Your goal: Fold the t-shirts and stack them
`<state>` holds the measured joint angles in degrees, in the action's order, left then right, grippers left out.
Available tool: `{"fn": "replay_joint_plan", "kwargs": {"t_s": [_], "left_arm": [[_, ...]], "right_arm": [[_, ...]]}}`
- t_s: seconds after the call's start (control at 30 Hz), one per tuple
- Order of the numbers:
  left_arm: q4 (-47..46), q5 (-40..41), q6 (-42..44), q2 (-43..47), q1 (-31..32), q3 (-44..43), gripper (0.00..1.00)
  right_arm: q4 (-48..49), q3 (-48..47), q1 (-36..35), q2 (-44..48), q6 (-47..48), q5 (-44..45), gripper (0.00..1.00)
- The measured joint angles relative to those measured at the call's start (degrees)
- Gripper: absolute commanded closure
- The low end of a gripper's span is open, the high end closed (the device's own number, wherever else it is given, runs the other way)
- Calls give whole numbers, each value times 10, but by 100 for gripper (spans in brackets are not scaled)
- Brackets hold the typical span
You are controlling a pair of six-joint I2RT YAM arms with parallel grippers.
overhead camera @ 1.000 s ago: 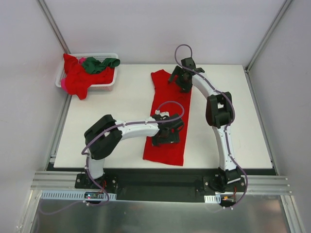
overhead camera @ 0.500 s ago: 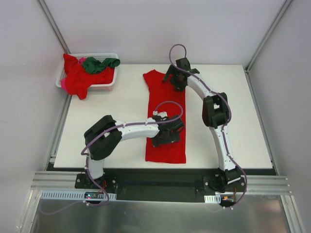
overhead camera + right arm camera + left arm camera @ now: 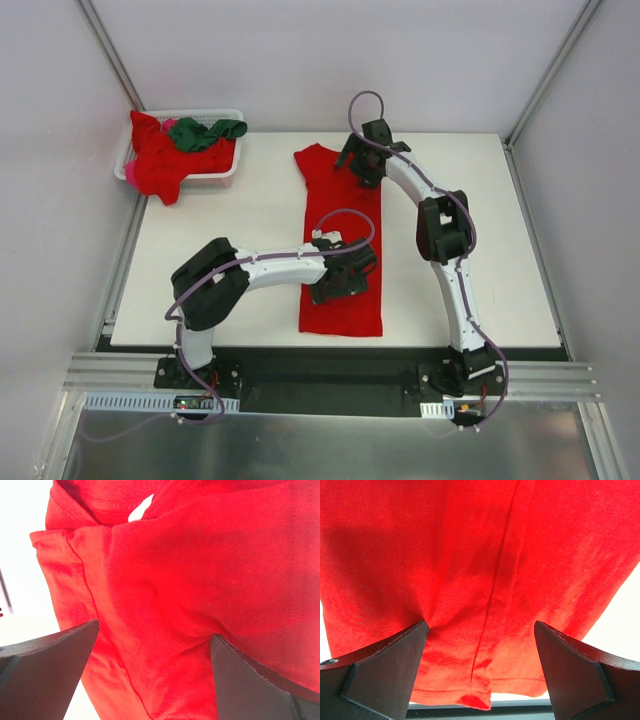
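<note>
A red t-shirt [image 3: 335, 195] lies flat on the white table [image 3: 470, 240], about at its middle; it is folded into one long narrow strip that runs from the near edge toward the far edge, with the collar end at the far side and the hem near the arm bases

The left gripper [image 3: 330, 292] is over the near part of this strip, its arm reaching in from the left; in the left wrist view its two dark fingers [image 3: 385, 675] stand wide apart with nothing clamped, and red cloth fills the space between them; a seam or crease runs down the cloth to the hem; whether the tips touch the cloth I cannot tell

The right gripper [image 3: 358, 168] is over the far end of the strip, beside the collar; in the right wrist view its fingers [image 3: 250, 680] are also spread wide and hold nothing; the collar opening shows at the top of that view and a folded sleeve edge at the left

More t-shirts are in a white lattice basket [image 3: 214, 176] at the far left corner of the table; a red heap [image 3: 158, 165] hangs over its near rim, and a dark green t-shirt [image 3: 205, 133] lies on top toward the right
</note>
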<state>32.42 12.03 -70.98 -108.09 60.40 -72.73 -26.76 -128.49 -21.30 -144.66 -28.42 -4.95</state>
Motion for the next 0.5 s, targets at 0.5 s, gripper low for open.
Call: {"fn": "replay_joint_plan", "kwargs": {"t_s": [0.5], "left_arm": [[11, 1, 26, -5, 0, -7, 9]], "right_arm": [[34, 39, 2, 17, 3, -2, 0]]}}
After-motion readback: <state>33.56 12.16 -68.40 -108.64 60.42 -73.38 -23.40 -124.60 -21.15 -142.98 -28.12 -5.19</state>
